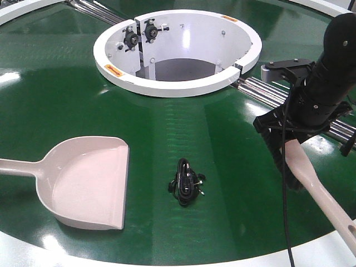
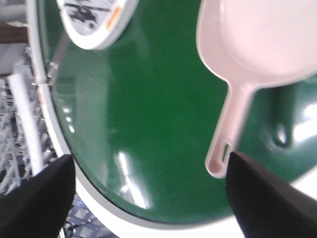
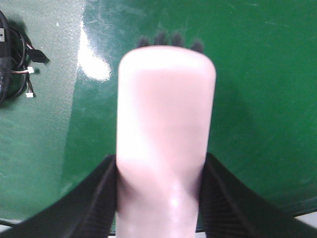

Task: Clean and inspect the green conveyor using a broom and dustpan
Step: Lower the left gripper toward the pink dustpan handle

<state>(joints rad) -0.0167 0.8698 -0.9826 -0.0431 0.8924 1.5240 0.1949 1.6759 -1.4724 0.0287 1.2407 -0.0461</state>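
Right pincer (image 1: 286,153) is pressed together on the broom (image 3: 166,124): in the wrist view its dark fingers (image 3: 99,198) squeeze both flanks of the pink body, and a row of dark bristle tips shows past the far end. From the front, that arm sits at the right of the frame with the broom's handle trailing off toward the lower right corner. I cannot tell whether the bristles touch the conveyor (image 1: 233,144).

Left pincer (image 2: 151,196) is spread wide and holds nothing. The slotted end of the dustpan (image 1: 89,178) handle lies just beside its right finger, not between the two.

The dustpan rests flat on the green at the lower left of the front view, its open lip facing right, and it looks empty. A small black cable bundle (image 1: 186,182) lies near that lip, between pan and broom, at lower centre. The white ring (image 1: 178,83) sits at upper centre.

By my reckoning the job is barely begun. One tool is in hand, but the pan is not yet gripped and the bundle is not yet swept in. Any checking of the surface is also left to do.
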